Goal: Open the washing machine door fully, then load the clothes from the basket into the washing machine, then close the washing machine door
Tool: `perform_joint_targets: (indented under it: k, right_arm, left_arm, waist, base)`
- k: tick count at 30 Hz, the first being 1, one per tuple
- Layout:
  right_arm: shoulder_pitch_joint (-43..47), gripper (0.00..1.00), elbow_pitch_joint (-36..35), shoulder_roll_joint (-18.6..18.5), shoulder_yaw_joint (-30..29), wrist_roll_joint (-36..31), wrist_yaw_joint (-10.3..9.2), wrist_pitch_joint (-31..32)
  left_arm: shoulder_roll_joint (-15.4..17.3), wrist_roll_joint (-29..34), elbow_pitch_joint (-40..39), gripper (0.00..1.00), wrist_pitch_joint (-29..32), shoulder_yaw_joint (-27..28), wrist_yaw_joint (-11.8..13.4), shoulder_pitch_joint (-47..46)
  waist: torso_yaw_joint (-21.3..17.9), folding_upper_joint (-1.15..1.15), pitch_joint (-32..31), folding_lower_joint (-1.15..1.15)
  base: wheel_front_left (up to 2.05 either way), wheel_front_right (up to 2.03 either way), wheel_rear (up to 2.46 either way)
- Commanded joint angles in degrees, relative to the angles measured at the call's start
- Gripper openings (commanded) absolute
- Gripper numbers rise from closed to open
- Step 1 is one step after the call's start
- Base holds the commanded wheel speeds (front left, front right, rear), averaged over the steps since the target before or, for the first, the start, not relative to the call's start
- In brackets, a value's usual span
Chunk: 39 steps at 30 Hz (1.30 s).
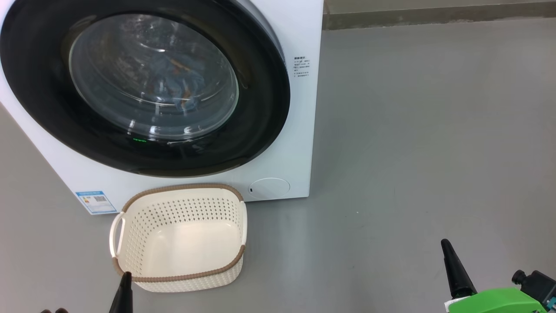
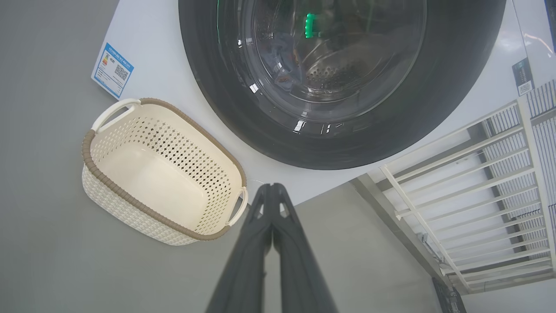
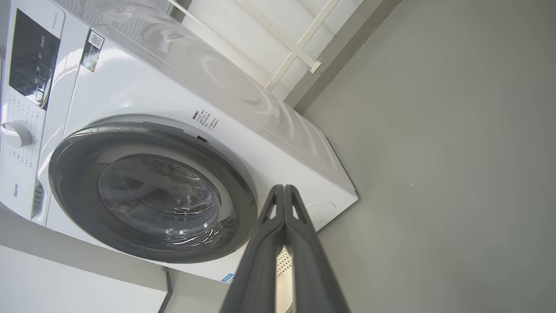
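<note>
we are seeing the door [image 1: 43, 108] sitting shut on the machine [image 1: 299, 130], with the clothes [image 1: 180, 82] showing through it. the basket [image 1: 182, 278] is standing on the floor [image 1: 412, 152] at the door's 6 o'clock. our left claw [image 1: 126, 277] and right claw [image 1: 445, 244] are pinching narrow, fingers together.

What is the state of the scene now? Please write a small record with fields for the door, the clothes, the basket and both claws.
door: washing machine door closed
clothes: blue fabric seen through the door glass, inside the washing machine
basket: empty, on the floor in front of the machine
left claw: shut, holding nothing
right claw: shut, holding nothing
</note>
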Motion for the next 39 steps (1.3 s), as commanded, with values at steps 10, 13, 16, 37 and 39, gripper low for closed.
perform_joint_targets:
  k: [10,13,16,37,39]
  right_arm:
    - [-3.4,0.00,-1.1,-0.7,-0.1,7.7,-0.20,2.1]
    - [-3.6,0.00,-1.1,-0.7,-0.2,9.6,-0.21,2.6]
    - [-3.7,0.00,-1.1,-0.7,-0.4,11.4,-0.22,3.1]
    - [-4.9,0.00,-0.9,-0.7,-1.4,24.5,-0.27,6.7]
    - [-5.0,0.00,-0.8,-0.7,-1.5,25.7,-0.28,7.0]
  left_arm:
    - [1.1,-7.3,-0.7,0.00,1.9,1.9,-0.1,-4.1]
    - [1.1,-9.2,-0.6,0.00,2.4,2.0,-0.1,-4.4]
    - [1.2,-11.2,-0.4,0.00,2.9,2.2,-0.1,-4.7]
    - [1.3,-24.6,0.4,0.00,6.4,3.3,-0.1,-6.9]
    - [1.3,-25.9,0.5,0.00,6.8,3.4,-0.1,-7.1]
  waist:
    - [0.0,0.00,0.1,-0.01]
    - [-0.1,0.00,0.1,-0.01]
    - [-0.1,0.00,0.2,-0.01]
    - [-0.1,0.00,0.4,-0.01]
    - [-0.2,0.00,0.4,-0.01]
  base:
    - [0.00,0.00,0.00]
    - [0.00,0.00,0.00]
    - [0.00,0.00,0.00]
    - [0.00,0.00,0.00]
    - [0.00,0.00,0.00]
